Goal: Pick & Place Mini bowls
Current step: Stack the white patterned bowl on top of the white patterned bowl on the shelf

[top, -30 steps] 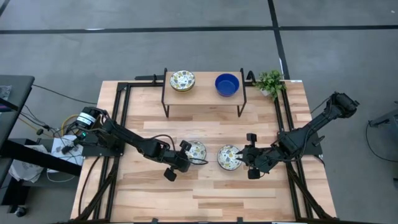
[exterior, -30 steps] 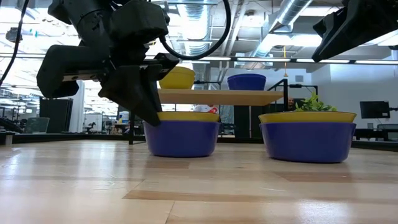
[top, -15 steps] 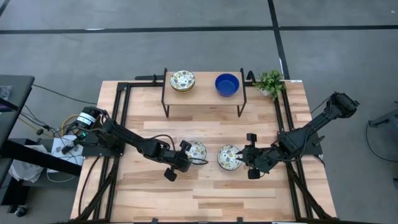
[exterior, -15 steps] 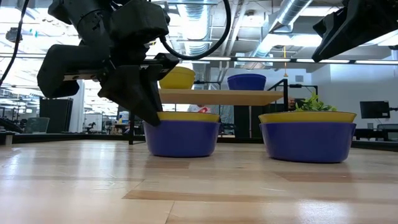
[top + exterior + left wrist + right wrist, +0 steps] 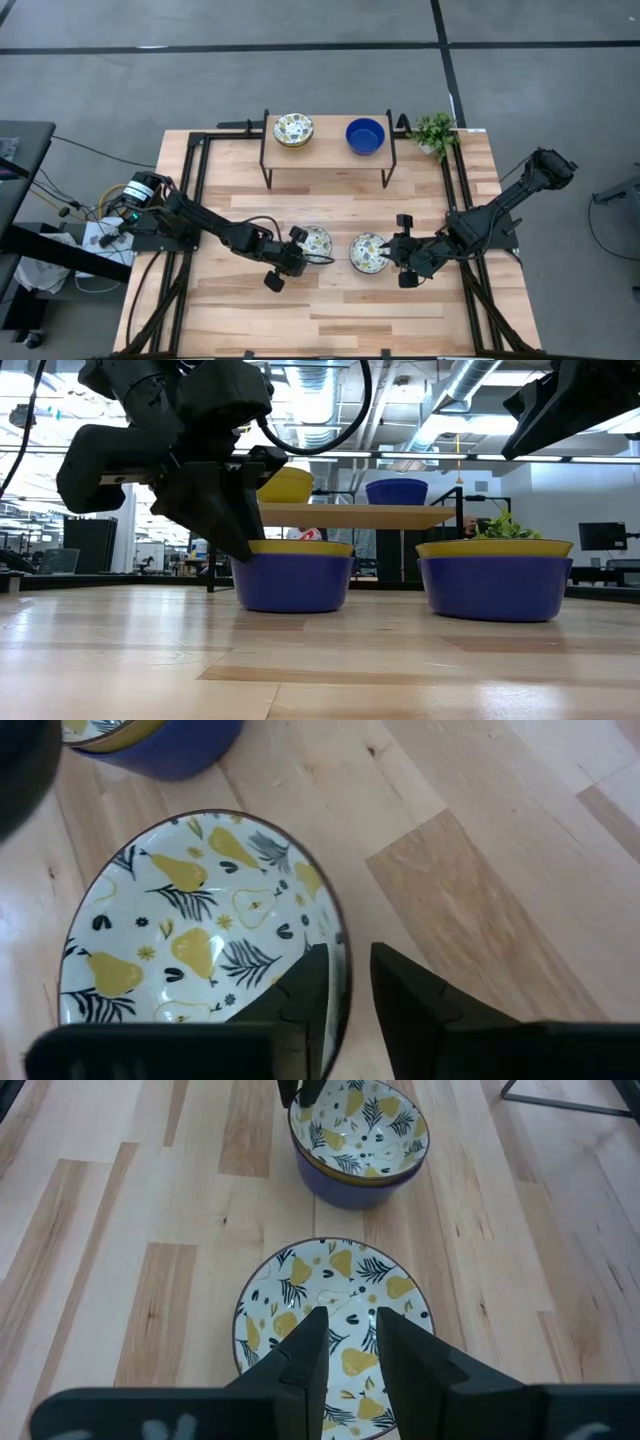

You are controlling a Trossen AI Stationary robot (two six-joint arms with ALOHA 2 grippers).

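Left gripper (image 5: pixel 297 252): part open astride the rim of the left patterned bowl (image 5: pixel 315 242), mid-bench toward the front edge.
Right gripper (image 5: pixel 393 253): hovering above the right patterned bowl (image 5: pixel 367 252), just beside the first.
Shelf (image 5: pixel 328 150): near the back edge, carrying a third patterned bowl (image 5: pixel 293 129) and a blue bowl (image 5: pixel 365 136).

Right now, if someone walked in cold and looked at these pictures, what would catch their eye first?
Two pear-patterned bowls sit side by side mid-table, each with a dark gripper close by: the left gripper part open astride the left bowl's rim, the right gripper hovering above the right bowl. Behind them a small raised shelf carries a third patterned bowl and a solid blue bowl, with a potted plant at the far right corner.
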